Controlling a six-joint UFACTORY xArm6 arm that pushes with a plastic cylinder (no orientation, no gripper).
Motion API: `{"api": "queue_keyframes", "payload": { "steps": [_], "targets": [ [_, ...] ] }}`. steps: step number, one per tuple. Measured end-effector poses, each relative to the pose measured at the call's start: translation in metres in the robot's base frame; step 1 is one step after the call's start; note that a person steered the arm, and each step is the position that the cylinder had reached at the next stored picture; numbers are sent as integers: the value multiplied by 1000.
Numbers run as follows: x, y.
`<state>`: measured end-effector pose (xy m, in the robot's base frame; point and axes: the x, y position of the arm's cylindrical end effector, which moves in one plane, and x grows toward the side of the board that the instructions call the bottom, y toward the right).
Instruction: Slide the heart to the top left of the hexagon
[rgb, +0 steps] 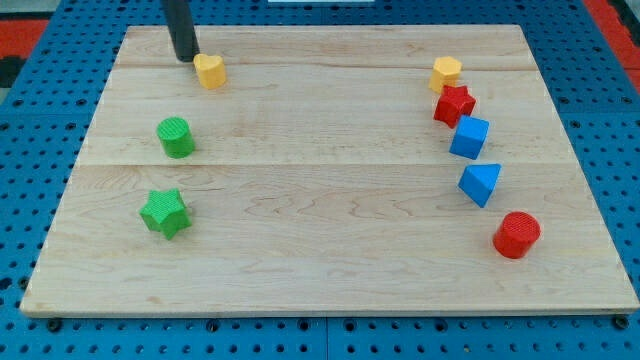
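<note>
Red cylinder (516, 234) and green star (164, 212) sit nearest. Yellow heart (210, 70) at 11 o'clock on surface (320, 270), my tip (186, 57) touching its 9 o'clock side. Tool is a bare rod, holds nothing. Yellow hexagon (446, 72) well apart at 1 o'clock. Heart looks light, rigid, probably spins; I'd push through centre.

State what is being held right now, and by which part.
Nothing is held: I have only a rod. My tip rests just left of the yellow heart block, close enough to push it.
</note>
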<state>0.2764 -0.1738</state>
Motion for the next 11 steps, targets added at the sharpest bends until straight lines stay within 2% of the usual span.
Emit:
{"api": "queue_keyframes", "payload": {
  "steps": [2,3,4,5,6,7,8,9,10,11],
  "targets": [
    [7,116],
    [7,27],
    [57,56],
    [50,145],
    [24,197],
    [87,159],
    [112,186],
    [83,211],
    [32,209],
    [30,202]
  ]
}}
